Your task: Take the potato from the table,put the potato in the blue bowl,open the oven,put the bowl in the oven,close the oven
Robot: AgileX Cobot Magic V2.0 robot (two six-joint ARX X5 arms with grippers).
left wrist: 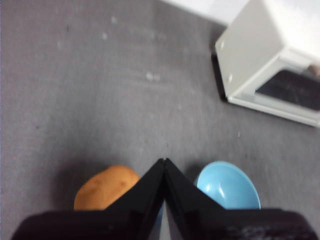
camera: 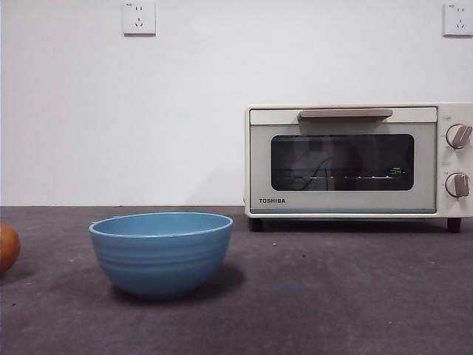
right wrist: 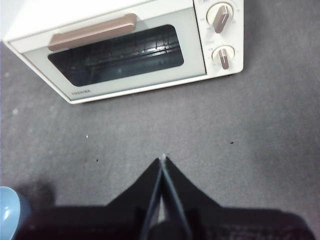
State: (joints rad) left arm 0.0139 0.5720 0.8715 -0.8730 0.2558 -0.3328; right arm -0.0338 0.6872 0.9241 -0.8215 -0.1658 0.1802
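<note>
potato [camera: 7,248] beside empty blue bowl [camera: 161,253]; oven [camera: 358,160] closed.

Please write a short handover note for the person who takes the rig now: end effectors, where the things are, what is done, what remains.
Left end effector: shut, empty, raised over the table between the potato and the blue bowl.
Right end effector: shut, empty, raised over the table in front of the oven.
Potato: on the table, beside the bowl, not touching it.
Blue bowl: upright, empty, in front of the oven and off to one side.
Oven: door closed.
Done: nothing yet.
Left: pick up the potato, put it in the bowl, open the oven, put the bowl inside, close the door.
</note>
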